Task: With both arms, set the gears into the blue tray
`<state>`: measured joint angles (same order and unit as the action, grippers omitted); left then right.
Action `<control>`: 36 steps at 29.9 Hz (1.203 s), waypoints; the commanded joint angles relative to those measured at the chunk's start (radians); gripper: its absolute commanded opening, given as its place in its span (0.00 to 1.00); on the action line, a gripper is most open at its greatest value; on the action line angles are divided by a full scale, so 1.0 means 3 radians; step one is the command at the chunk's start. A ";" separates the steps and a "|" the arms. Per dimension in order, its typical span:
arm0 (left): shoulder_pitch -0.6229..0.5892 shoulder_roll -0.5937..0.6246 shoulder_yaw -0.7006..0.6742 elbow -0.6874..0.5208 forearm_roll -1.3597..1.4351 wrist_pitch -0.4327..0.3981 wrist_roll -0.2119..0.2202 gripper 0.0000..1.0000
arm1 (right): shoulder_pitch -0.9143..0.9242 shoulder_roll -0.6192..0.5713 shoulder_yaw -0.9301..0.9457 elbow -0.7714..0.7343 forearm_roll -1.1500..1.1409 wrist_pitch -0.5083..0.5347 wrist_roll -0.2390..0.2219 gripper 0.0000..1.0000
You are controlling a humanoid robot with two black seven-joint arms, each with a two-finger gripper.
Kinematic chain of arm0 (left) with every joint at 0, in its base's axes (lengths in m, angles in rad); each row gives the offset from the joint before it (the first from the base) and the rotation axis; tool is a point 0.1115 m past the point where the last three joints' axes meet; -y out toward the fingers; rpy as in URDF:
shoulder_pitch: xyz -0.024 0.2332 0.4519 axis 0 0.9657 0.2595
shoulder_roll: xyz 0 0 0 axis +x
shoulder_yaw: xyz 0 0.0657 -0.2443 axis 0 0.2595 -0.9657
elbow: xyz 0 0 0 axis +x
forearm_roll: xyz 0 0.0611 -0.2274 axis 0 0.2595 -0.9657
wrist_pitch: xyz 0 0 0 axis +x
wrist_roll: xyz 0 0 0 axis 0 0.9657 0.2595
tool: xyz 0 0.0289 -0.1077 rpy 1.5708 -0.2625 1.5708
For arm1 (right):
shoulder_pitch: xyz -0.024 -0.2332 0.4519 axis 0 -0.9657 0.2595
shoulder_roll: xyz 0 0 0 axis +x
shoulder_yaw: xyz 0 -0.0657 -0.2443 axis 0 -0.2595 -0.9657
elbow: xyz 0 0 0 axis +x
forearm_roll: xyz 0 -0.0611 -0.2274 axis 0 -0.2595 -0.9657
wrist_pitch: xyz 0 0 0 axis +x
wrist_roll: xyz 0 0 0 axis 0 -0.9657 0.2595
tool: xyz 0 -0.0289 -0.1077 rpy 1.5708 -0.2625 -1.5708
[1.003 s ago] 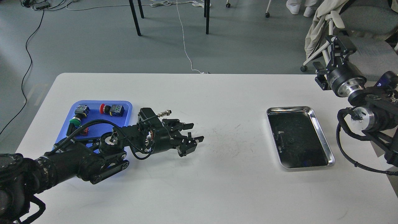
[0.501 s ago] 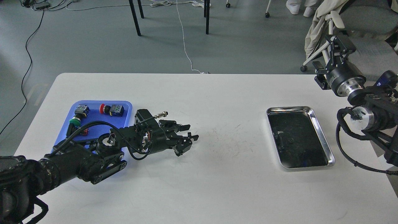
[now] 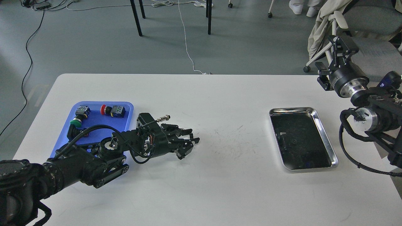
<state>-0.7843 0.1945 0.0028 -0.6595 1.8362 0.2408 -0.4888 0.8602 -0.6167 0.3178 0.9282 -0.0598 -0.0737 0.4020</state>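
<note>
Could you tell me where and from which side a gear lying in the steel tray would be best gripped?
Probably from straight above, pinching the gear across its toothed rim: it would lie flat on the steel tray's floor, and the raised walls block a sideways approach.

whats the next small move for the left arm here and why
Probably ease the left end effector back toward the blue tray. It sits low over bare table just right of the tray; whether it holds a gear cannot be told. The empty steel tray lies far right, nearer the right end effector.

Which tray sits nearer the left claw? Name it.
The blue tray, holding push-button switches, lies beside the left claw; the steel tray sits far across the table.
</note>
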 commanded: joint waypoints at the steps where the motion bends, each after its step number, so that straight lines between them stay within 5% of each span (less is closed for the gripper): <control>1: 0.0001 0.0001 0.0006 0.0005 0.0000 0.0000 0.0000 0.40 | 0.0001 0.0000 -0.0001 -0.0001 0.0000 0.0000 0.0000 0.98; 19: 0.0012 -0.0076 0.0118 0.0071 -0.0005 0.0000 0.0000 0.15 | 0.0006 -0.0005 -0.0001 0.0025 -0.0015 0.0000 0.0000 0.98; 36: -0.0177 0.0220 0.0098 -0.0036 -0.0041 -0.0061 0.0000 0.11 | -0.0014 -0.0005 -0.0011 0.0010 -0.0021 0.0010 0.0000 0.98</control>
<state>-0.8073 0.2331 0.0345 -0.6568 1.8284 0.2305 -0.4886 0.8561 -0.6183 0.3145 0.9323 -0.0659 -0.0721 0.4020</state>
